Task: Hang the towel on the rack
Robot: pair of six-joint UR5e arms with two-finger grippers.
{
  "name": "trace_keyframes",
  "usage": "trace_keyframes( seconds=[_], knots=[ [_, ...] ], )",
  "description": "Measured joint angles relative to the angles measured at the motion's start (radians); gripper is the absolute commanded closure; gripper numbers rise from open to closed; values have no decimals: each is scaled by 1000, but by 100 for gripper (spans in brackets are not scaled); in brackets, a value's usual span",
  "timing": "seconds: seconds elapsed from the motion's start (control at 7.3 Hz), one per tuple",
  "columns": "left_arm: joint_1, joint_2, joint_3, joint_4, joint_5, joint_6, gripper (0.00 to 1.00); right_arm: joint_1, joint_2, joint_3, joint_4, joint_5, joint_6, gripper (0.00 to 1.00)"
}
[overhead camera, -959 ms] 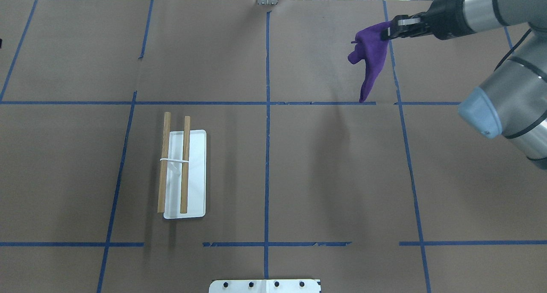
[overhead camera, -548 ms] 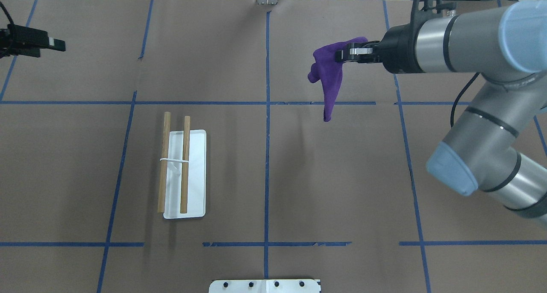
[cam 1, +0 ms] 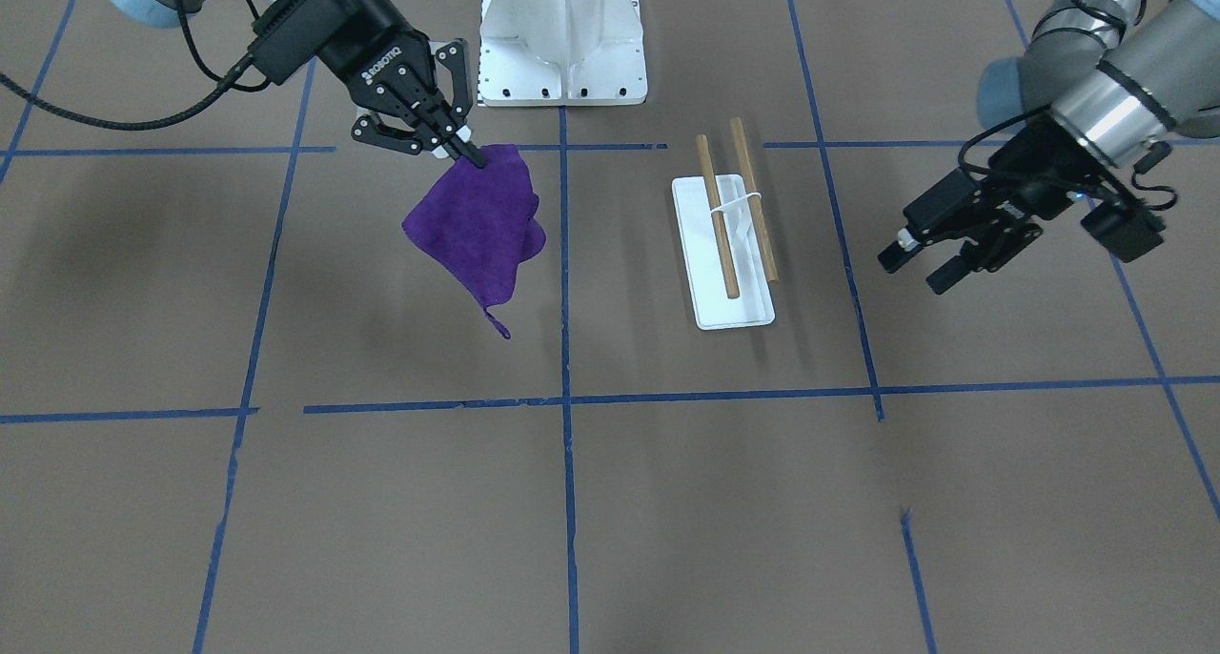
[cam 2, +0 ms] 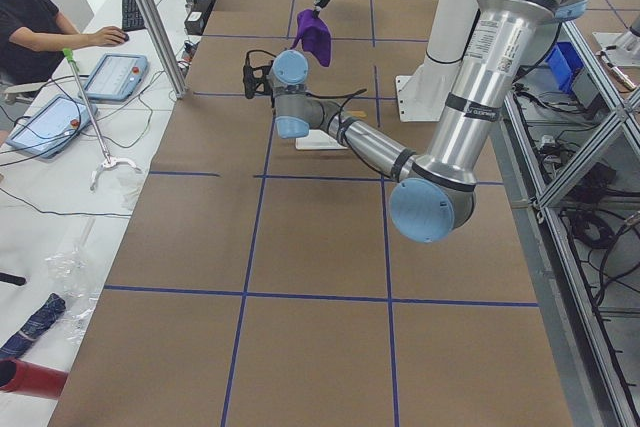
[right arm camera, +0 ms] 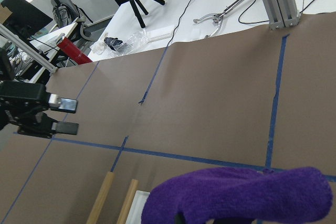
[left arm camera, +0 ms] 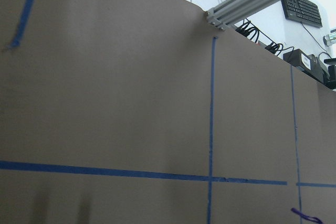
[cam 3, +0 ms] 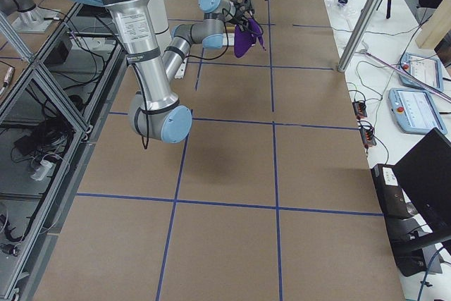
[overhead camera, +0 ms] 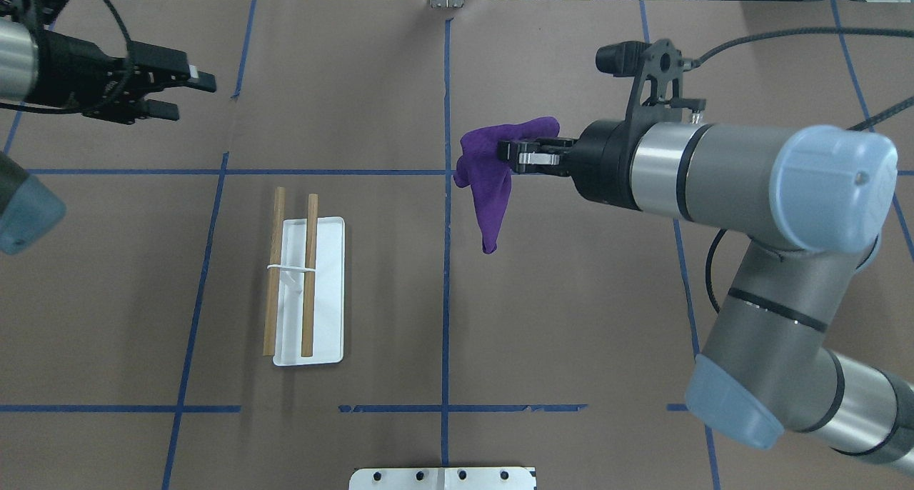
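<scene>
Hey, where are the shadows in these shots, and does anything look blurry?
Front-facing view: soft, diffuse shadows on the table, on the view's left of the hanging towel. Overhead view: even light, the rack crisp. Right wrist view: the towel looms at the bottom edge, fuzzy and slightly soft.

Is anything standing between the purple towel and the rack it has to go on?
Nothing visible. The right gripper holds the towel in the air, and only bare table lies between it and the rack. The left gripper, open, hangs beyond the rack, outside that path.
</scene>
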Motion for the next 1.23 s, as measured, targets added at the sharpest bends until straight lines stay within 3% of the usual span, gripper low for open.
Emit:
trace_keyframes(
  seconds=[0.41,1.23],
  knots=[
    [176,-174,43,13,83,-232,2,-56,-4,28,0,-20,-30,100],
    [214,-289,109,25,75,-269,10,-66,-2,44,1,-13,-76,100]
  ],
)
